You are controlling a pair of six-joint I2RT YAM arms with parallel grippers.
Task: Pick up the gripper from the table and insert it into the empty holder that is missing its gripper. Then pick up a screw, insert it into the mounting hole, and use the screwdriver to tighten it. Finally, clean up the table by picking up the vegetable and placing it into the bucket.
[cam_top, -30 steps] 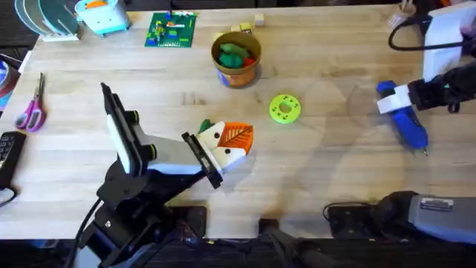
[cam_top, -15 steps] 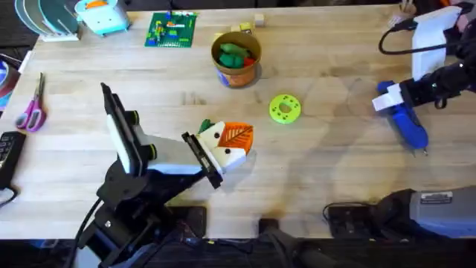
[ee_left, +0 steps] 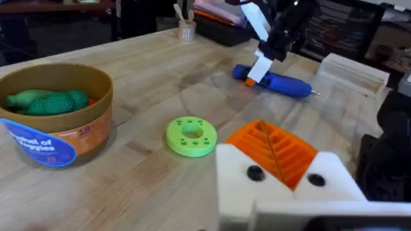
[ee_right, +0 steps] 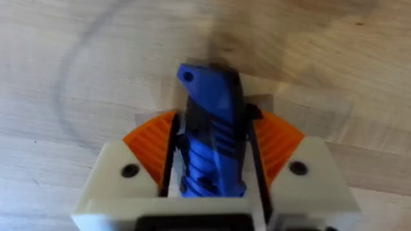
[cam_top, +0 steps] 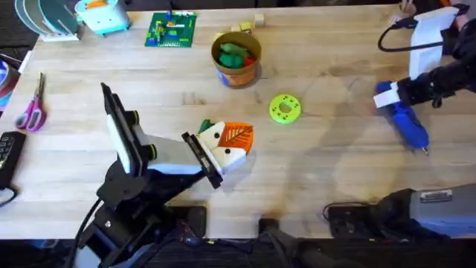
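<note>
The right gripper [ee_right: 215, 138], at 3 o'clock on the table [cam_top: 335, 179], has its jaws open around the screwdriver [cam_top: 405, 123], so the tightening step is in hand and gripping it comes next, while the left gripper [cam_top: 223, 145] at centre is closed.

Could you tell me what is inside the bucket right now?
Inside the bucket lie green toy vegetables with a bit of red; anything beneath them is hidden by the wall.

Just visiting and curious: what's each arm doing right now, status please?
Right gripper jaws open around blue screwdriver, which lies on the table. Left gripper at table centre by the green disc. Bucket holds toy foods. Nothing blocking.
</note>
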